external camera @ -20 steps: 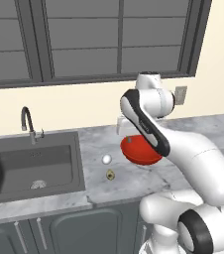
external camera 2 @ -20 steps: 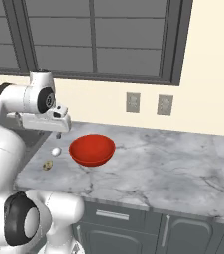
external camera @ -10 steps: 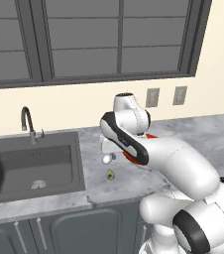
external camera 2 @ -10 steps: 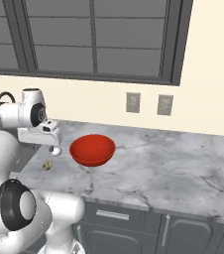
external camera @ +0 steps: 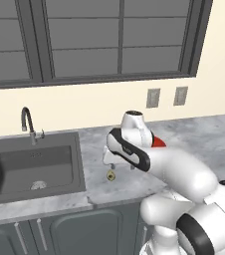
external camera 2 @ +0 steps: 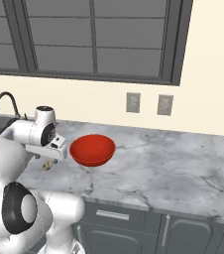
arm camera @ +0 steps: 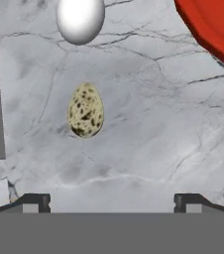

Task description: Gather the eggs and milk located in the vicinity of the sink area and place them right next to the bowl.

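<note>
The grey marble surface (external camera 2: 163,163) runs under the window, with the dark sink (external camera: 30,169) sunk into its left end and a curved faucet (external camera: 27,122) behind the basin. The white arm (external camera: 154,159) bends low over the surface just right of the sink. The red bowl (external camera 2: 92,150) sits on the surface beside the arm, partly hidden by it in the left base view, where only a red sliver shows (external camera: 158,143); in the hand view its rim fills the upper right corner (arm camera: 210,27). The pincer (arm camera: 111,201) hangs above the surface with its tips wide apart and nothing between them. A white egg (arm camera: 80,19) lies on the marble near the bowl, apart from it. A speckled egg (arm camera: 85,110) lies just beside the white one, between it and the pincer tips, touching neither; it also shows as a small spot by the arm (external camera: 111,175).
</note>
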